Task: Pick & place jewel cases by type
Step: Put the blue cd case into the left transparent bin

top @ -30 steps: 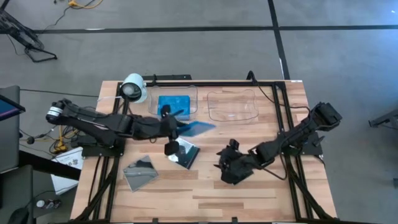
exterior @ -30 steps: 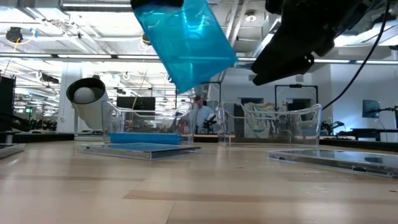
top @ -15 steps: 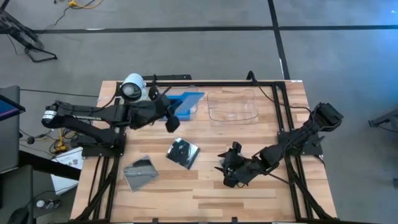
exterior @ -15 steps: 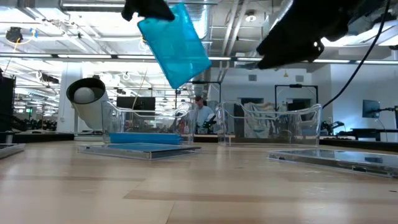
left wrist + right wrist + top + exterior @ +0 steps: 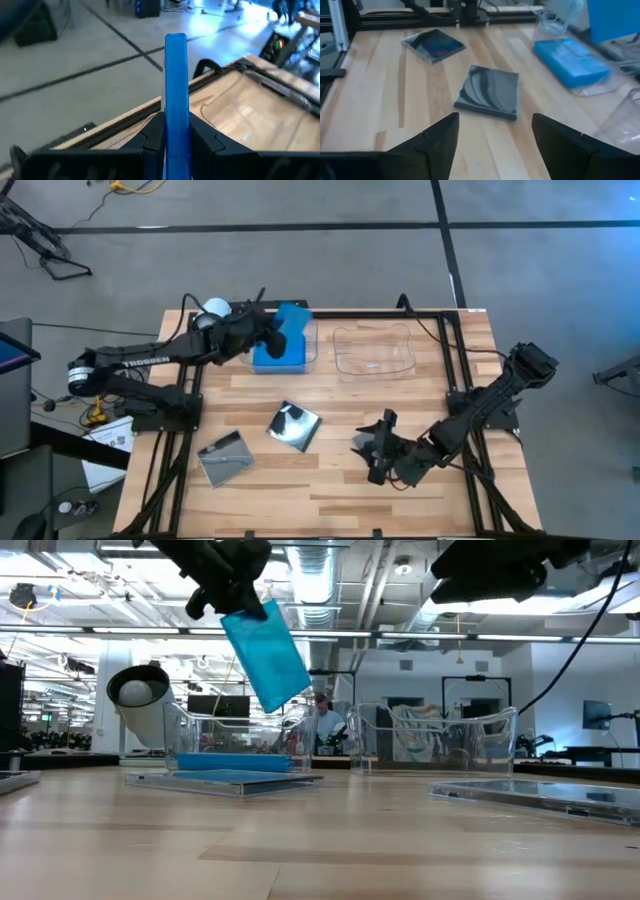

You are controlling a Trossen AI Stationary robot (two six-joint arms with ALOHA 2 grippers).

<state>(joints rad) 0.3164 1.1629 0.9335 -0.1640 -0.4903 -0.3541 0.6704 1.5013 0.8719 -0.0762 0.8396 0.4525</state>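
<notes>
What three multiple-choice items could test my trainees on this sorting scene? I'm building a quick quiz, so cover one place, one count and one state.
1. Where is the blue jewel case that the left gripper holds?
A. In the air over the left tray
B. Flat on the bare wood
C. Inside the right tray

2. How many grey jewel cases lie on the bare wood?
A. None
B. Three
C. Five

3. How is the right gripper?
A. Shut on a case
B. Open, holding nothing
C. Inside a tray

Answers:
1 A: the low view shows it tilted, hanging above the tray that already holds blue cases.
2 B: the high view shows three, all on the wood between the arms.
3 B: its wrist view shows spread fingers with nothing between them.
</notes>
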